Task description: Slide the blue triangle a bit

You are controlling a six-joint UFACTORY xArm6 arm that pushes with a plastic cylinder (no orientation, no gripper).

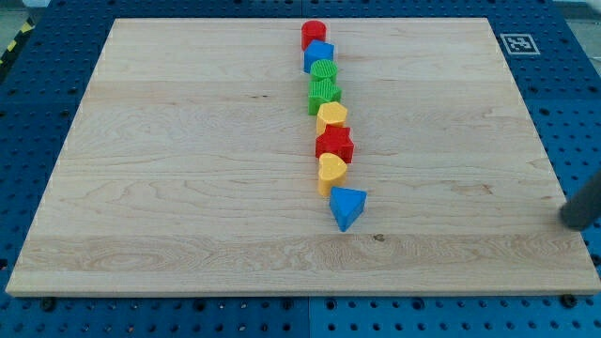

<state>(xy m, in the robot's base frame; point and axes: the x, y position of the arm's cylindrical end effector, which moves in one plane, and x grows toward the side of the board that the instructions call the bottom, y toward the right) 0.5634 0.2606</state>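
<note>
Step in hand: approach to the blue triangle [347, 207], not yet touched; judged from the wide gap between rod and block.
Doing it well: better to bring my tip in low across the bare wood from the view's right, meet one flat face squarely near its middle, then push slowly and briefly, since only a small slide is asked.
Direction to favour: toward the view's left or bottom-left, away from the column; a push toward the view's top probably drives the triangle into the yellow heart [331, 173].
Risk: an off-centre contact likely spins the triangle instead of sliding it.
Blue triangle: lowest piece of a column running from the view's top centre downward, on the wooden board [188, 169], right of centre and in the lower half.
Neighbour: yellow heart just above and slightly left, touching or nearly so; cannot tell which.
Rest of column, upward: red star [334, 144], another yellow block [331, 116], green block [324, 93], second green block [322, 70], blue cube [318, 55], red cylinder [313, 34].
My tip: rounded end visible but blurred; a dark stretch of rod [582, 205] at the view's right edge, overlapping the board's right edge.
Triangle relative to tip: well apart, far to the view's left of the rod, at roughly the same height in the view.
Fingers: none on this arm; nothing grasped, rod free of every block.
</note>
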